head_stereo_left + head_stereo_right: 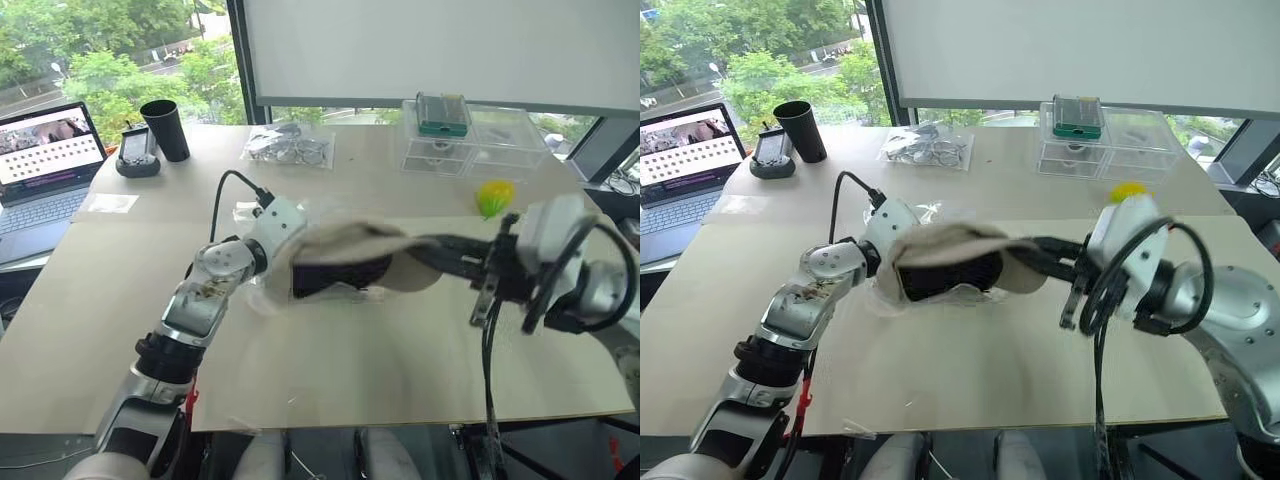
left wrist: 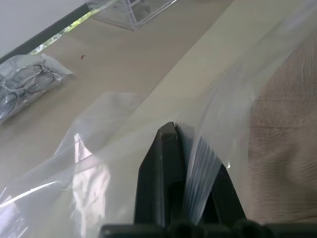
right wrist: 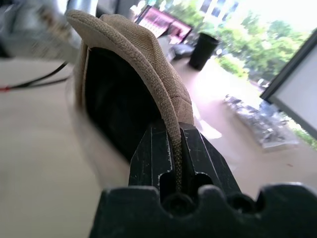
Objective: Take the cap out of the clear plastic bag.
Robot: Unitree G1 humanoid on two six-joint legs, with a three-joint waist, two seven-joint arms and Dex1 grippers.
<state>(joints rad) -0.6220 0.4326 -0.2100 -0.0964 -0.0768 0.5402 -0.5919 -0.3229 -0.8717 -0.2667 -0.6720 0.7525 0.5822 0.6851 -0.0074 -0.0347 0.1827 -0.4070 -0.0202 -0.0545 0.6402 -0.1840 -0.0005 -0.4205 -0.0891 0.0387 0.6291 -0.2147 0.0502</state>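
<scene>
Right gripper [image 3: 173,148] clamps the cap [image 1: 365,255] at centre frame; left gripper [image 2: 190,148] pinches the clear plastic bag [image 2: 99,163]. Pull them steadily apart.

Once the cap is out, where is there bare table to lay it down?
The near half of the table, below the cap and the clear plastic bag, is bare to the front edge. So is the near-left stretch beside the laptop. The far edge is crowded: black cup, bagged rings, clear boxes.
</scene>
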